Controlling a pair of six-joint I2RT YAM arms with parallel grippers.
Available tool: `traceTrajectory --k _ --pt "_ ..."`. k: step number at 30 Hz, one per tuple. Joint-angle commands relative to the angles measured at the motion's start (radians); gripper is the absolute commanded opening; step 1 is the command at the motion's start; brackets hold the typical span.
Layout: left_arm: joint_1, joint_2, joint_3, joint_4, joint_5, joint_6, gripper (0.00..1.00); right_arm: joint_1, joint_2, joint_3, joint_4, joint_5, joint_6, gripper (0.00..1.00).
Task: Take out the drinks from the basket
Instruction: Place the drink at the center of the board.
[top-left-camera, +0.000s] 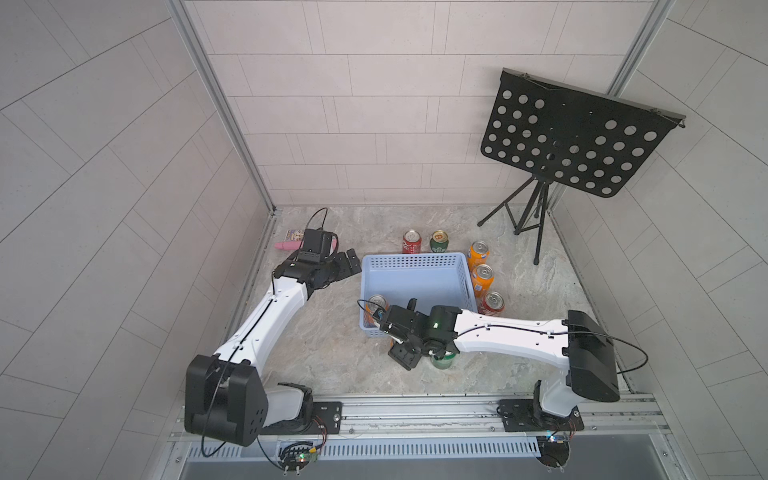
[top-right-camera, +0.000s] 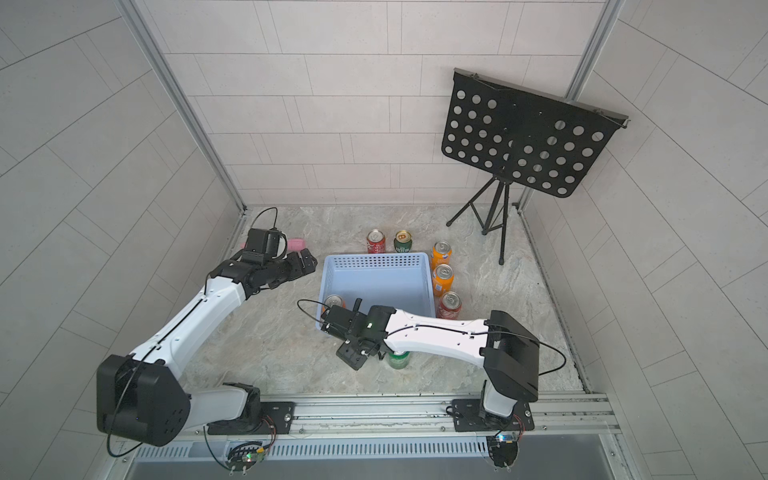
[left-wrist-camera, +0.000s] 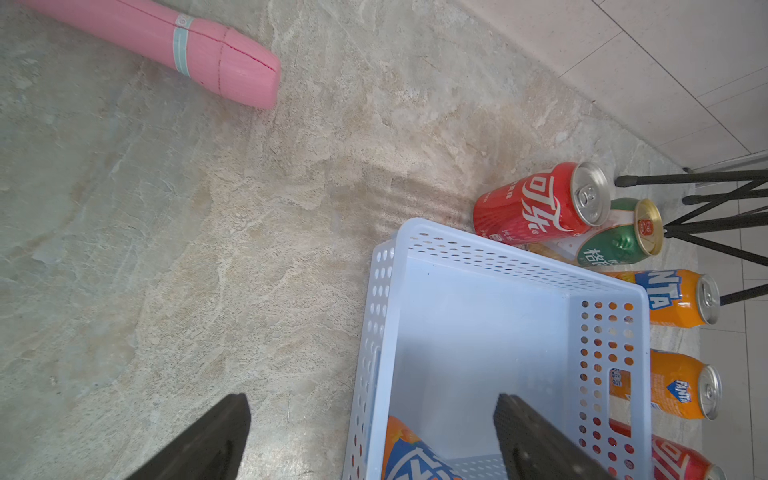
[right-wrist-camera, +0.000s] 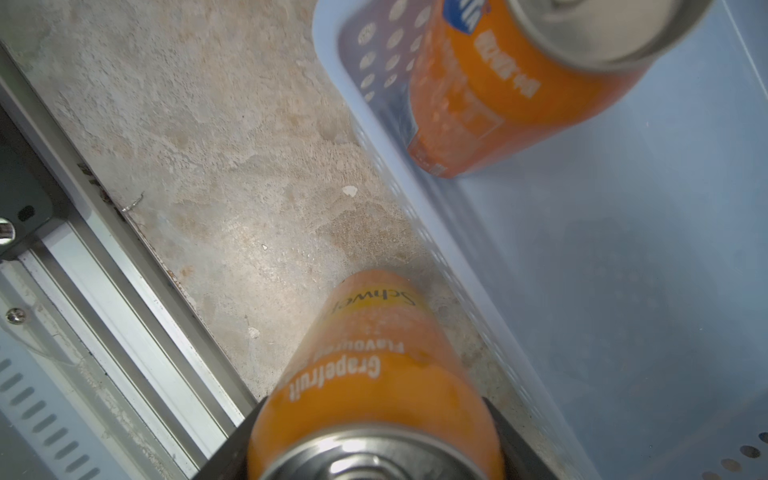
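Carrying the seventh drink out is the step we judge to be in hand. The right pincer (right-wrist-camera: 374, 449) is clamped on the grapefruit can (right-wrist-camera: 365, 365), which hangs over the table (right-wrist-camera: 232, 174) just outside the near wall of the basket (top-left-camera: 415, 262), at the lower middle of both top views. Whether it touches the table we cannot tell.

The next move, as we read it, calls for standing it on a bare patch clear of the green can (top-left-camera: 442, 360) just beside it and letting go. Then comes the last orange can (top-left-camera: 376, 305), upright in the basket's lower left corner. The left pincer (top-left-camera: 347, 264) hovers by the basket's upper left corner, jaws apart, holding nothing.

We count eight cans: four orange, two red, two green. Six stand on the table:
- A red can (top-left-camera: 411, 242) and a second green can (top-left-camera: 439, 242) stand above the basket.
- An orange can (top-left-camera: 478, 252), another orange can (top-left-camera: 482, 279) and another red can (top-left-camera: 492, 304) run down its right side.
- The first green can stands below it.

There is one basket, one pink roll (top-left-camera: 284, 246) and one music stand (top-left-camera: 573, 137).
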Motion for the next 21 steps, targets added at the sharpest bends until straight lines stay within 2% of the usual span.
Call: traceTrajectory --k 1,7,14,21 --pt "0.006 -0.017 -0.009 -0.005 -0.002 0.022 1.0 0.013 0.016 0.028 0.021 0.036 -0.012 0.19" --pt "0.01 -0.027 -0.01 -0.017 -0.03 0.022 1.0 0.017 0.037 0.036 0.022 0.014 -0.008 0.27" --pt "0.012 -0.028 -0.007 -0.026 -0.038 0.022 1.0 0.022 0.024 0.043 0.009 0.003 -0.012 0.55" --pt "0.012 -0.024 -0.008 -0.025 -0.032 0.014 1.0 0.024 -0.003 0.042 0.002 -0.011 -0.01 0.71"
